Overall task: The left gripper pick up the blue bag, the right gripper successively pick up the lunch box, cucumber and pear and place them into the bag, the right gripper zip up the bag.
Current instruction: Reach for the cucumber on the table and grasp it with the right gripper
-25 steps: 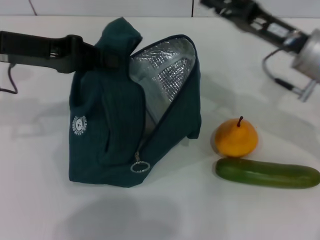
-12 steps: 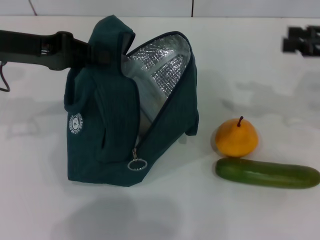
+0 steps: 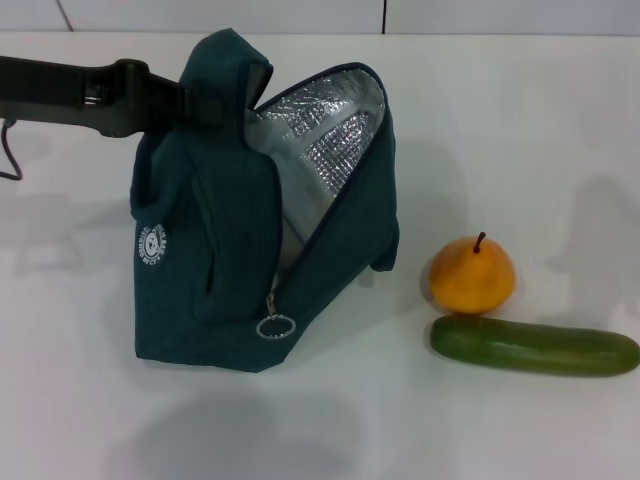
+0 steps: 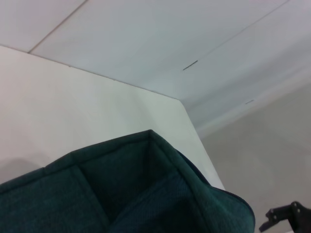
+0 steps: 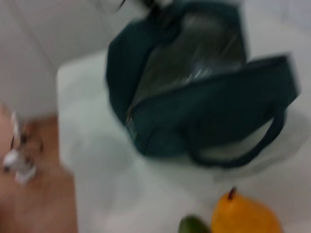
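Left gripper (image 3: 185,103) pinches the top fabric of the blue bag (image 3: 230,260), which stands open on the surface (image 3: 480,420). Right of the bag: pear (image 3: 472,276), cucumber (image 3: 535,347) touching it.

Head view: high, looking forward and down over the white table (image 3: 520,120); blue bag (image 3: 220,270) on the left, pear (image 3: 472,275) and cucumber (image 3: 535,346) on the right, left gripper (image 3: 185,105) at the bag's top.

Left wrist view: very close above the bag's top fabric (image 4: 126,194), facing past it across the tabletop to the wall.

Right wrist view: farther off, blurred, facing the bag's open mouth (image 5: 194,73), pear (image 5: 245,216) close by.

All three views share the bag.
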Motion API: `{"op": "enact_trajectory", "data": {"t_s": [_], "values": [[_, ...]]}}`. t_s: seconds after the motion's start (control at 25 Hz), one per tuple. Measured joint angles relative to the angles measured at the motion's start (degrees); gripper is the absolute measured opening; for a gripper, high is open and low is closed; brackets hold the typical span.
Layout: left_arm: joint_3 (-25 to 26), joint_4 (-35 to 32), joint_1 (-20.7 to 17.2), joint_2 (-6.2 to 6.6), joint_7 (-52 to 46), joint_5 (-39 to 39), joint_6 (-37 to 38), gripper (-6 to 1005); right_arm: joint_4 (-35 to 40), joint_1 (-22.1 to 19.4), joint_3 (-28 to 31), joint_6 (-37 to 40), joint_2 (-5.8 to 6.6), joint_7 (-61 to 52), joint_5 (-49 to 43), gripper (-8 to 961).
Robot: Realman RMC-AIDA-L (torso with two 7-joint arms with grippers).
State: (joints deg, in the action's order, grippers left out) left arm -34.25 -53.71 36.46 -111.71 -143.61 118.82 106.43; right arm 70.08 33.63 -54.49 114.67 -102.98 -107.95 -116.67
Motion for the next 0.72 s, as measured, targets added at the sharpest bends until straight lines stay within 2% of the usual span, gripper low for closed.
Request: {"op": "enact_trajectory", "data": {"t_s": [0.2,0.36,0.48,0.64,0.72], "values": [[-0.22,0.01,0.44,-0.01,0.29,0.01,0.0,43,1.95,2.47,-3.52,0.26,-3.13,1.96,-8.62,831],[-0.01,0.0,0.83,0.06,0.46,0.01,-0.23,43,2.54,4.13,-7.88,-1.74,-6.39,2.51,-15.03,832],[-0.05,0.01,0.87,0.08,0.53,0.01,-0.35,43,3.05,4.6,-10.17,-3.85,-9.3,3.1,-18.82,831],[-0.14,0.01,0.88,0.1,0.55,0.01,-0.45,43,2.11,4.64,-13.53,-7.85,-11.5,3.45,-21.85,828],[-0.06,0.01,0.88,0.09,0.58,0.01,-0.53,43,1.14,4.52,-14.92,-9.75,-12.0,3.52,-22.65,826]]}}
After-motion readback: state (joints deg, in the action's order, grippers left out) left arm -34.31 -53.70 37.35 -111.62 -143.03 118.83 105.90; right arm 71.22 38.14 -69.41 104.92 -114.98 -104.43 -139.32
